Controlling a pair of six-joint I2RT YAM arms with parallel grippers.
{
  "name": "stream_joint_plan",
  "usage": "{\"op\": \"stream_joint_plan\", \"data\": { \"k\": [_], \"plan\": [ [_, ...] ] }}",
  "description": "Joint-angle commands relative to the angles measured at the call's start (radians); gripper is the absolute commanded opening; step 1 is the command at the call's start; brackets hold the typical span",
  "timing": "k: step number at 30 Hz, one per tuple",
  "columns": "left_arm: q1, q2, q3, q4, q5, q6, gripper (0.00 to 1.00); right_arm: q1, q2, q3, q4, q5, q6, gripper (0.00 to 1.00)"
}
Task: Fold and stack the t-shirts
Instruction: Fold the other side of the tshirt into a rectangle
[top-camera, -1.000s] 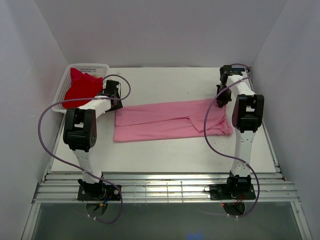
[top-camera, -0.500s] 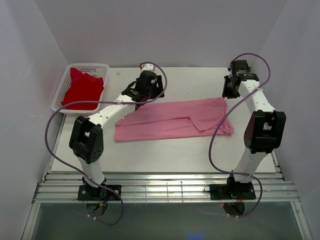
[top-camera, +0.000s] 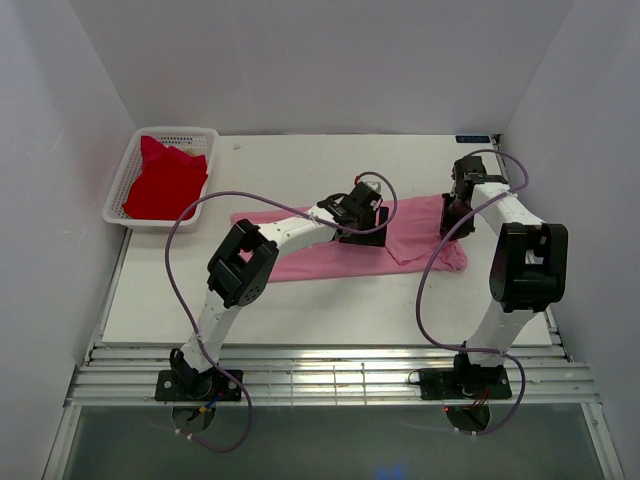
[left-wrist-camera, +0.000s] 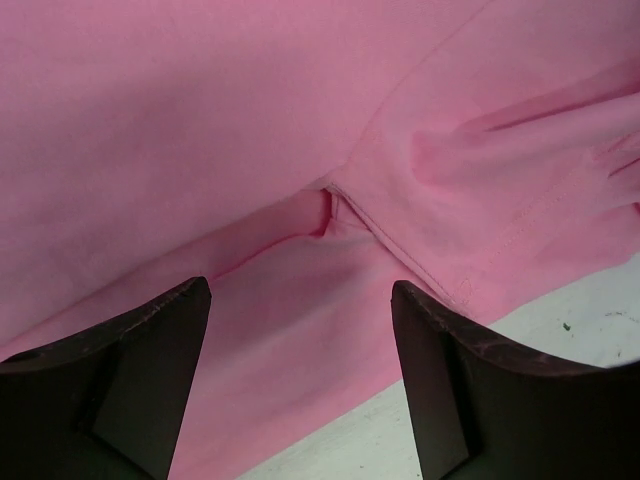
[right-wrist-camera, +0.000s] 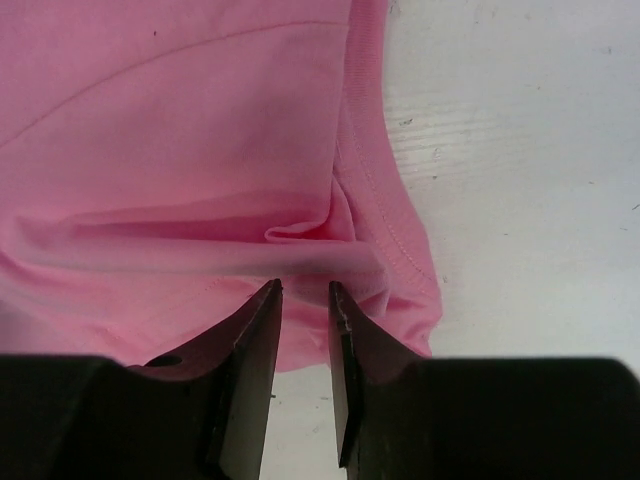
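The light pink t-shirt (top-camera: 335, 257) lies folded lengthwise across the middle of the table. My left gripper (top-camera: 368, 222) hovers low over its middle, near the sleeve seam. Its jaws are wide open and empty in the left wrist view (left-wrist-camera: 300, 290), with pink cloth (left-wrist-camera: 200, 120) filling the view. My right gripper (top-camera: 452, 215) is at the shirt's right end. In the right wrist view (right-wrist-camera: 304, 288) its jaws stand narrowly apart just short of a bunched fold of pink cloth (right-wrist-camera: 180, 150), holding nothing. The bright red t-shirt (top-camera: 165, 180) lies crumpled in the basket.
The white mesh basket (top-camera: 180, 132) stands at the back left corner of the white table (top-camera: 300, 165). White walls close in the back and both sides. Purple cables loop off both arms over the table.
My left arm has swung right, from beside the basket to the middle of the pink shirt. My right gripper has come forward and slightly up, over the shirt's right end.
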Motion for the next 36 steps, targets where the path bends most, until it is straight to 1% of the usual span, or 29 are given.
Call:
{"op": "stream_joint_plan", "data": {
  "k": [1,2,6,15,24,32,36],
  "plan": [
    [-0.008,-0.051,0.031,0.008,0.035,-0.036,0.84,-0.002,-0.063,-0.012,0.023,-0.008,0.007,0.32],
    [-0.011,-0.05,0.032,0.01,0.067,-0.042,0.84,-0.002,-0.065,-0.015,0.023,-0.01,0.006,0.31],
    [-0.024,-0.039,0.041,0.025,0.074,-0.069,0.84,-0.002,-0.077,-0.038,0.021,-0.017,0.006,0.29],
    [-0.054,-0.001,0.061,0.042,0.117,-0.135,0.83,-0.002,-0.096,-0.095,0.037,-0.025,0.012,0.29],
    [-0.071,0.033,0.057,0.051,0.163,-0.185,0.75,-0.002,-0.103,-0.098,0.04,-0.022,0.011,0.28],
    [-0.087,0.074,0.098,0.056,0.173,-0.195,0.67,-0.002,-0.108,-0.103,0.04,-0.019,0.012,0.26],
    [-0.09,0.085,0.123,0.057,0.175,-0.198,0.65,-0.002,-0.108,-0.109,0.04,-0.016,0.009,0.25]
  ]
}}
